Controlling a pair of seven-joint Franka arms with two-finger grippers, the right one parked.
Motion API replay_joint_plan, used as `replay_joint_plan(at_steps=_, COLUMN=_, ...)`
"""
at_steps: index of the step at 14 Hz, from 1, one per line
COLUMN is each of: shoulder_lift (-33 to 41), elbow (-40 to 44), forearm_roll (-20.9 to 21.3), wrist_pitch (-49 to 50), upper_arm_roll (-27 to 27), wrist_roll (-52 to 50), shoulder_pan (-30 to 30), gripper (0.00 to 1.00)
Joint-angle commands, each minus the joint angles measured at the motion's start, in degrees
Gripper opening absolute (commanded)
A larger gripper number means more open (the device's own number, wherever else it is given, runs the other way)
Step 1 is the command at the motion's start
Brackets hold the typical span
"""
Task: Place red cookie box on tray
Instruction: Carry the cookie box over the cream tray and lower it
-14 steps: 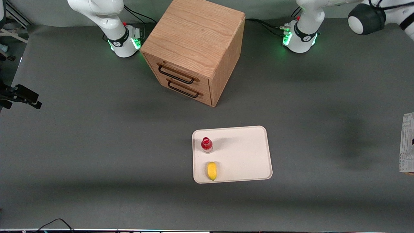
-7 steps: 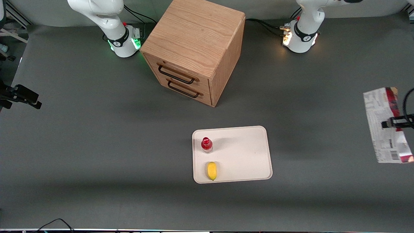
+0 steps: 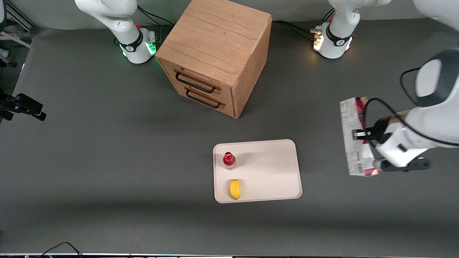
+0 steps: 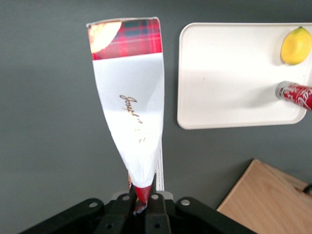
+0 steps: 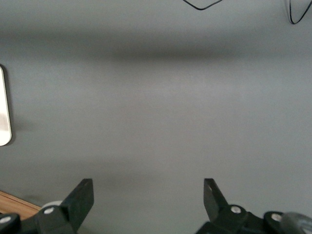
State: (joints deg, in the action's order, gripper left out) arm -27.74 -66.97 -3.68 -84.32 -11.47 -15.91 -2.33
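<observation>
The red cookie box hangs in the air toward the working arm's end of the table, its grey-white printed back facing the front camera. My gripper is shut on the box's long edge. In the left wrist view the box shows its white and red plaid face, pinched between the gripper fingers. The cream-white tray lies on the table beside the held box, toward the parked arm's end; its rim is visible close to the box from the wrist.
On the tray stand a small red-capped bottle and a yellow lemon, both at its end away from the box. A wooden drawer cabinet stands farther from the front camera than the tray. A tray edge shows in the right wrist view.
The gripper has carried the box in from the table's working-arm edge toward the tray, and the arm has come into the front view. Tray, bottle and lemon have not moved.
</observation>
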Motion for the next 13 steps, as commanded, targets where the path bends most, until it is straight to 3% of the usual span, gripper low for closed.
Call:
replay_joint_plan(at_steps=1, shoulder_lift=1.2, elbow=-11.9, forearm_roll=1.2, wrist_pitch=-14.1, upper_arm_roll=-3.7, wrist_roll=-3.6, shoulder_pan=0.4, gripper=0.0)
replay_joint_plan(at_steps=3, shoulder_lift=0.3, elbow=-19.8, forearm_roll=1.4, wrist_pitch=-26.2, upper_arm_roll=-5.7, wrist_roll=-5.4, shoulder_pan=0.3, gripper=0.0)
replay_joint_plan(at_steps=5, shoulder_lift=-2.2, elbow=-24.0, forearm_roll=4.7, wrist_pitch=-35.3, upper_arm_roll=-7.7, wrist_roll=-7.8, shoulder_pan=0.0, gripper=0.0)
replay_joint_plan(at_steps=8, shoulder_lift=-8.4, elbow=-24.6, forearm_roll=11.8, wrist_pitch=-43.3, upper_arm_roll=-10.0, wrist_roll=-13.6, shoulder_pan=-0.5, gripper=0.0)
replay_joint_plan(at_steps=12, shoulder_lift=-13.5, elbow=-24.6, forearm_roll=14.9, wrist_pitch=-51.2, upper_arm_roll=-10.1, wrist_roll=-15.9, shoulder_pan=-1.3, gripper=0.0)
replay_joint_plan(at_steps=13, shoulder_lift=-13.7, elbow=-24.5, forearm_roll=15.0, wrist_pitch=-51.3, upper_arm_roll=-10.1, wrist_roll=-15.8, shoulder_pan=-1.3, gripper=0.82)
